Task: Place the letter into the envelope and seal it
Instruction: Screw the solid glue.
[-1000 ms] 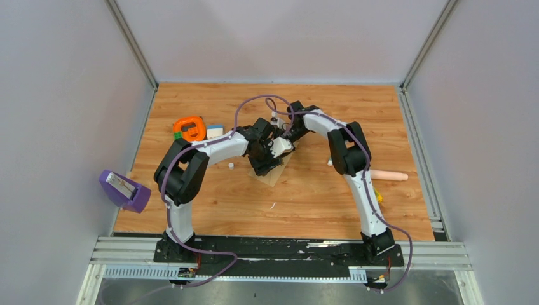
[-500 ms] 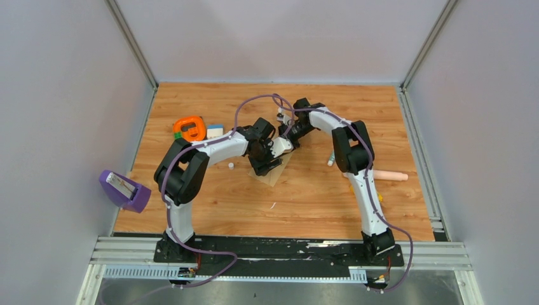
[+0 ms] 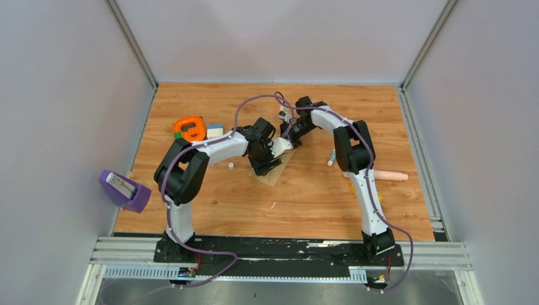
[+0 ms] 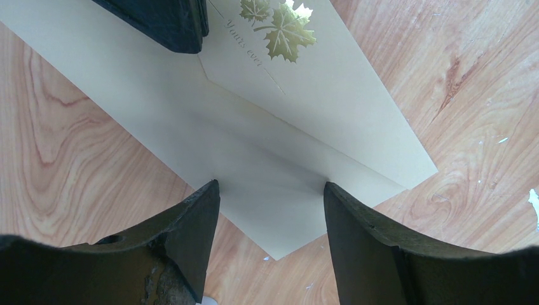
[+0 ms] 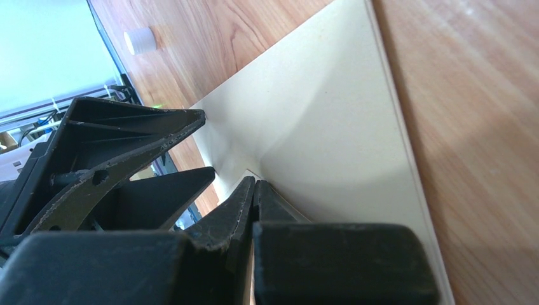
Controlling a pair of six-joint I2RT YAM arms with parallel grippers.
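From the left wrist we see the envelope (image 4: pixel 267 159) lying flat on the wooden table (image 4: pixel 70 152); here it looks pale cream. Its pointed flap (image 4: pixel 330 95), printed with gold leaves (image 4: pixel 283 32) and a line of script, is folded down over the body. The left fingers (image 4: pixel 184 222) stand apart and hold nothing. Their tips are at the paper near one short end, but we cannot tell if they touch it. At the top edge the right fingers (image 4: pixel 162 22) come down at the point of the flap.

From the right wrist, the right fingers are pressed together with nothing between them, and their tips seem to rest on the envelope. The left fingers are just beside them on the left, spread. A small white cap (image 5: pixel 138 39) lies on the table further away.

From the top, both arms meet over the envelope in the middle of the table, and only a tan corner of it shows. An orange object (image 3: pixel 189 128) lies to the left and a pink cylinder (image 3: pixel 389 175) well apart to the right.
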